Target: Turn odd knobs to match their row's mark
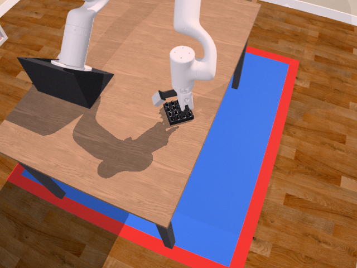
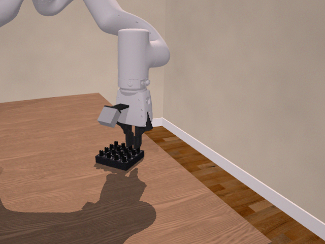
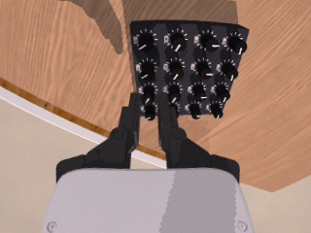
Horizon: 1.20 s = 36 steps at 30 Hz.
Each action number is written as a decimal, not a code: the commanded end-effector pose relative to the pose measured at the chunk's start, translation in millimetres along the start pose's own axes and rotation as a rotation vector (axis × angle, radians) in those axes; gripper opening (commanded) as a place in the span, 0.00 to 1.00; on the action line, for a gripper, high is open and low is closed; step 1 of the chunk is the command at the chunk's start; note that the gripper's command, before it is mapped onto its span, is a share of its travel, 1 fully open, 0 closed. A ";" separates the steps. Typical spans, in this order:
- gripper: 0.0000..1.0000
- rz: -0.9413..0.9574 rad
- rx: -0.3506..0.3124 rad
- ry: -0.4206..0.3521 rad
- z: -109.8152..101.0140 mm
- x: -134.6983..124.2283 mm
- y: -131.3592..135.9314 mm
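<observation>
The black knob box (image 1: 181,122) (image 2: 112,163) (image 3: 187,24) stands flat on the table. In the wrist view its names lie left of the knobs. The leftmost column's lines point lower left, the second column's downward and left, the third column's right, the rightmost column's mostly down. My gripper (image 1: 186,114) (image 2: 133,147) (image 3: 149,104) is slightly open, with its fingertips low over the box's far right corner in the exterior view. The lowest knob (image 3: 150,113) of the leftmost column shows in the gap between the fingers. The right finger partly hides the second column's lowest knob.
The wooden table's (image 1: 138,201) right edge runs close past the box in the top view. A black wedge-shaped stand (image 1: 63,83) under the arm's base stands to the left. The grey wrist camera (image 1: 157,98) (image 2: 107,116) hangs beside the gripper, above the table.
</observation>
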<state>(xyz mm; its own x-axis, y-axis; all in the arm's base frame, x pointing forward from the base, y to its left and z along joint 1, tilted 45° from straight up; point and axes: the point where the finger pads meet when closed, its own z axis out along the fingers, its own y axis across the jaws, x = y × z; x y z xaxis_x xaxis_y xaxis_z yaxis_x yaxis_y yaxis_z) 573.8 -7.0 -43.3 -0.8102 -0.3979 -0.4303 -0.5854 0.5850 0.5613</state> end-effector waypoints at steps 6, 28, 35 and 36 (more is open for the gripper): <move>0.19 -0.001 0.002 -0.001 -18.7 -0.7 -0.6; 0.19 -0.075 0.002 -0.001 -20.1 -0.8 -0.6; 0.19 -0.289 0.002 -0.001 -22.5 -0.9 -0.7; 0.19 -0.319 0.002 -0.001 -22.8 -1.0 -0.7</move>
<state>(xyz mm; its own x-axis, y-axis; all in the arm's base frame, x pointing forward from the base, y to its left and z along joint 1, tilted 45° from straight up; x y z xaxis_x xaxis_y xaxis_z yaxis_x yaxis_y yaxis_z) 573.6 -21.5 -28.7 -0.6821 -0.5075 -0.5264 -0.7309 0.4949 0.4700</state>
